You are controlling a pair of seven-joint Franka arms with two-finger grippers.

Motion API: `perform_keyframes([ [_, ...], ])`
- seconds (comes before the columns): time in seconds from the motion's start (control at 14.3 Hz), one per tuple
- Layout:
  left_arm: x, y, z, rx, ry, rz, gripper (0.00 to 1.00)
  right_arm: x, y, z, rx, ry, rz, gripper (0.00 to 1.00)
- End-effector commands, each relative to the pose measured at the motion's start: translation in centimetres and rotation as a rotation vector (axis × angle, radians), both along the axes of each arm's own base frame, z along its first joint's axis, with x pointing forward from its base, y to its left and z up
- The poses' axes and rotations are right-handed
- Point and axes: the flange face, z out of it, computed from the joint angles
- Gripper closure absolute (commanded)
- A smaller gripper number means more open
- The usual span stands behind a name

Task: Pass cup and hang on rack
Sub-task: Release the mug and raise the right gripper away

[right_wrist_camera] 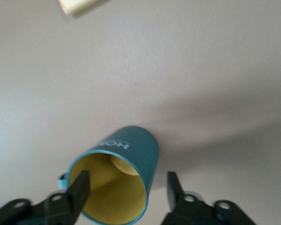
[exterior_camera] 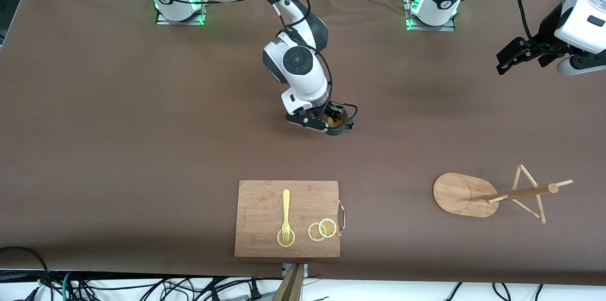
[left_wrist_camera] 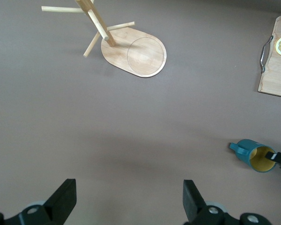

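The dark teal cup [exterior_camera: 337, 122] stands on the brown table near its middle, its yellowish inside showing. My right gripper [exterior_camera: 333, 119] is down at the cup and open. In the right wrist view the cup [right_wrist_camera: 131, 154] lies between the fingers of my right gripper [right_wrist_camera: 126, 192], one finger over its mouth and the other outside its wall. My left gripper [exterior_camera: 509, 59] is open and empty, waiting high over the left arm's end of the table. Its wrist view shows my left gripper [left_wrist_camera: 129, 201], the cup [left_wrist_camera: 253, 154] and the rack [left_wrist_camera: 133, 51]. The bamboo rack [exterior_camera: 459, 194] stands nearer the front camera.
A rectangular cutting board [exterior_camera: 260, 239] lies near the table's front edge, with a yellow fork [exterior_camera: 285, 213] and lemon slices [exterior_camera: 322, 230] on it. Its metal handle faces the rack. The board's corner shows in the left wrist view [left_wrist_camera: 274, 75].
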Motion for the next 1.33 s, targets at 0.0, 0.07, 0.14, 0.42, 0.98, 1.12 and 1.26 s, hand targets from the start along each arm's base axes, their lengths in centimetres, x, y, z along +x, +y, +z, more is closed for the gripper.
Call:
perform_keyframes([
  [0.0,0.1,0.0,0.3,-0.024,-0.007,-0.015,0.00,1.5,-3.7,5.9,-0.069,0.015,0.058,0.00],
  [0.07,0.1,0.1,0.3,-0.022,-0.007,-0.015,0.00,1.8,-5.0,7.1,-0.106,0.038,0.090,0.00],
  [0.14,0.1,0.1,0.4,-0.022,-0.009,-0.015,0.00,2.5,-6.8,8.7,-0.135,0.047,0.103,0.00],
  [0.42,0.1,0.1,0.3,-0.024,-0.007,-0.015,0.00,5.0,-14.8,13.8,-0.239,0.096,0.211,0.00],
  [0.98,1.4,-2.1,-1.3,-0.052,-0.010,-0.042,0.00,9.4,-36.8,23.2,-0.325,0.202,0.258,0.00],
  [1.12,1.6,-3.7,-2.1,-0.055,-0.001,-0.069,0.00,9.1,-41.0,24.0,-0.338,0.274,0.232,0.00],
  [1.26,1.7,-4.7,-2.7,-0.058,0.014,-0.089,0.00,8.8,-44.9,25.1,-0.335,0.309,0.201,0.00],
])
